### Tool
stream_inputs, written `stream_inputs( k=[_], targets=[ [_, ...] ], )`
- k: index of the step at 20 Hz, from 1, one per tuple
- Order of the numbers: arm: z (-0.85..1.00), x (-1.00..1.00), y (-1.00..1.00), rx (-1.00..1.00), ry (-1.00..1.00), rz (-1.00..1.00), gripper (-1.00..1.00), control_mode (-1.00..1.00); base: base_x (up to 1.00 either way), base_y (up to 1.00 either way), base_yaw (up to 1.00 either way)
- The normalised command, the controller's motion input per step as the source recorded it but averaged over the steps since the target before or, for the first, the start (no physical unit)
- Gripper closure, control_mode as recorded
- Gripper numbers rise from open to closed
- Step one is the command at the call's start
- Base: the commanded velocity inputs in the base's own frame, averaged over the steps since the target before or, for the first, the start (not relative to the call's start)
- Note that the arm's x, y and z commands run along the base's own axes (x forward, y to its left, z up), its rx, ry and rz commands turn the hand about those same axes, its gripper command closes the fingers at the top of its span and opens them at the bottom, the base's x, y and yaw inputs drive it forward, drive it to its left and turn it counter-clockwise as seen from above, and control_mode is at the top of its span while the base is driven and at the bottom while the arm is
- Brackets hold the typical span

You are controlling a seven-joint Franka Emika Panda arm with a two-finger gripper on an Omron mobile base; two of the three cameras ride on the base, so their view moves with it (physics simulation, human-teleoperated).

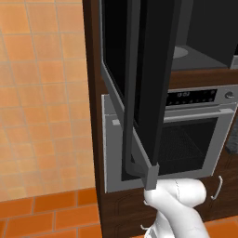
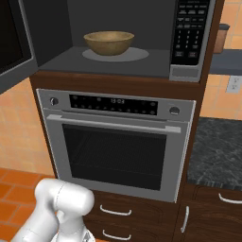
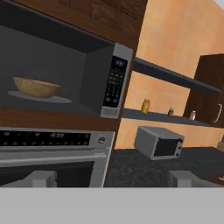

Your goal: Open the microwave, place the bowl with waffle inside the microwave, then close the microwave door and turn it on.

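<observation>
Inside the microwave point(image 2: 61, 28), door point(image 1: 139, 93) open, sits one bowl point(image 2: 108, 42).

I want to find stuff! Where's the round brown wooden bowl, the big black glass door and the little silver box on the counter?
round tan-brown wooden bowl point(image 2: 109, 43), right base view, its outer wall.
big black glass microwave door point(image 1: 151, 83), left base view, its dark panel.
small silver toaster oven point(image 3: 158, 143), hand view, its front.

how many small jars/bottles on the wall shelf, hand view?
3, all on the shelf right of the microwave: a yellow jar nearest it, then two small ones. More may be hidden.
</observation>
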Motion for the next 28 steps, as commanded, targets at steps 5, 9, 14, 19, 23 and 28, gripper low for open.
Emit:
stream_inputs(
  k=[5, 9, 14, 19, 23, 28],
  targets=[
    [-0.13, -0.15, 0.87, 0.11, -0.02, -0.10, -1.00, -1.00, 0.00, 0.00, 0.00],
    [-0.01, -0.02, 0.95, 0.01, -0.01, -0.05, -1.00, -1.00, 0.00, 0.00, 0.00],
    [-0.06, -0.21, 0.67, -0.01, -0.11, 0.04, -1.00, -1.00, 0.00, 0.00, 0.00],
    [0.00, 0.00, 0.56, -0.07, -0.03, 0.12, -1.00, -1.00, 0.00, 0.00, 0.00],
    [-0.01, 0.00, 0.80, -0.07, -0.12, 0.00, -1.00, -1.00, 0.00, 0.00, 0.00],
    [-0.02, -0.01, 0.64, -0.01, -0.09, -0.07, -1.00, -1.00, 0.00, 0.00, 0.00]
  ],
)
